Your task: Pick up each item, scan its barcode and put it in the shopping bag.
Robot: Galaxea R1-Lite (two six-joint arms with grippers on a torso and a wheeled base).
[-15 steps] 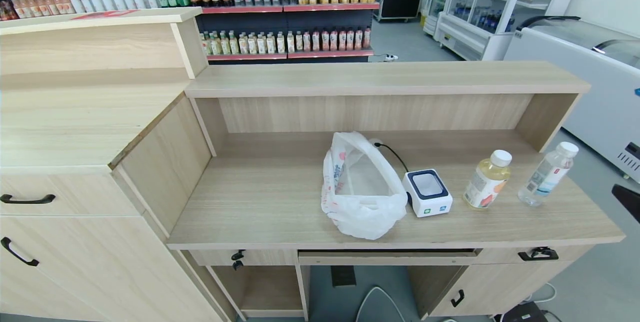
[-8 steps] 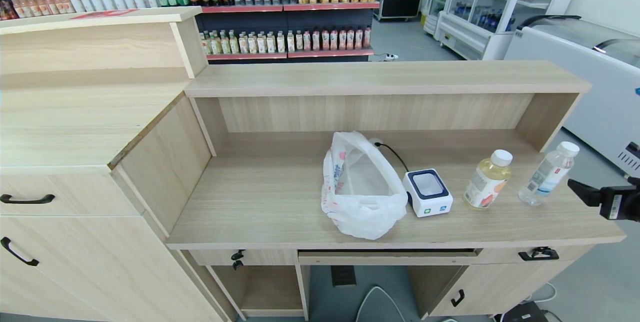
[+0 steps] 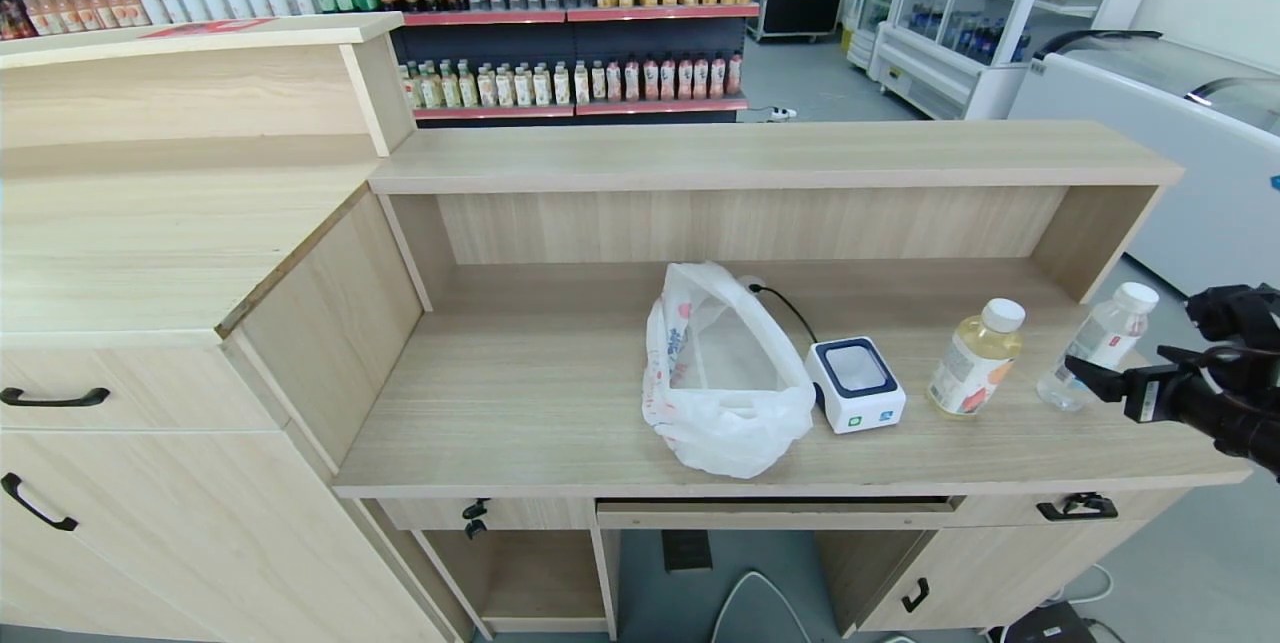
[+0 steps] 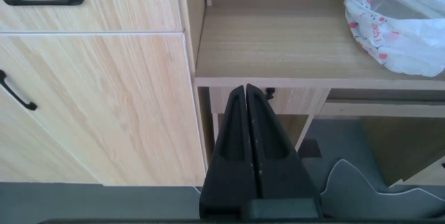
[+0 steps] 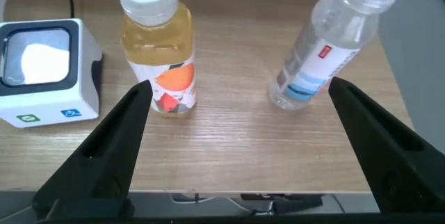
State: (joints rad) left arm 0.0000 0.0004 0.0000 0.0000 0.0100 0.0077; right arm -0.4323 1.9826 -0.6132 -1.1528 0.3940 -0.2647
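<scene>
A clear water bottle [image 3: 1098, 346] [image 5: 332, 40] with a white cap stands at the right end of the wooden counter [image 3: 560, 403]. Left of it stands a yellow juice bottle [image 3: 976, 357] [image 5: 158, 51], then the white scanner box [image 3: 855, 384] [image 5: 43, 71] and the open white shopping bag [image 3: 722, 373] [image 4: 396, 19]. My right gripper [image 3: 1085, 375] [image 5: 240, 151] is open, hovering off the counter's right edge just before the water bottle, holding nothing. My left gripper [image 4: 246, 130] is shut and empty, low in front of the cabinet, below the counter's left part.
A raised shelf [image 3: 770, 158] overhangs the back of the counter. A taller cabinet [image 3: 150, 223] with black handles stands at the left. A black cable [image 3: 790, 308] runs from the scanner to the back wall. Store shelves and freezers stand beyond.
My right gripper has come in from the right edge, lowering and moving left toward the water bottle. The bottles, scanner and bag have not moved.
</scene>
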